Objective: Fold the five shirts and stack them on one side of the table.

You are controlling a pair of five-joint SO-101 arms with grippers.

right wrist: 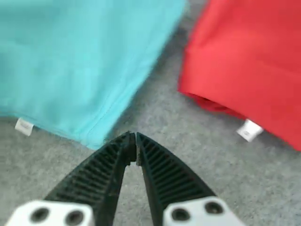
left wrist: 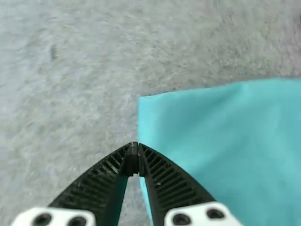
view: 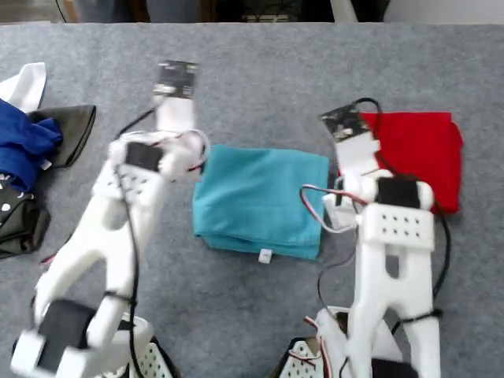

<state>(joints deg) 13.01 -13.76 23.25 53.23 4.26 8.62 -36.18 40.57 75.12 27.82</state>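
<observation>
Folded teal shirt [view: 260, 201] lay at centre of high view on grey table [view: 260, 71]. Folded red shirt [view: 421, 153] lay to its right, narrow gap between. Unfolded pile [view: 24, 150] sat at left edge. Left gripper [left wrist: 134, 149] pressed together, empty, tips by teal shirt's upper-left corner. Right gripper [right wrist: 132, 141] pressed together, empty, over gap between teal and red shirts.

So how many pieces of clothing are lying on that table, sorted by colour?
Teal folded cloth shirt: 1
Red folded cloth shirt: 1
Blue crumpled cloth shirt: 1
White cloth piece: 1
Dark crumpled cloth: at least 1; the pile hides whether there are more
Total: at least 5
</observation>
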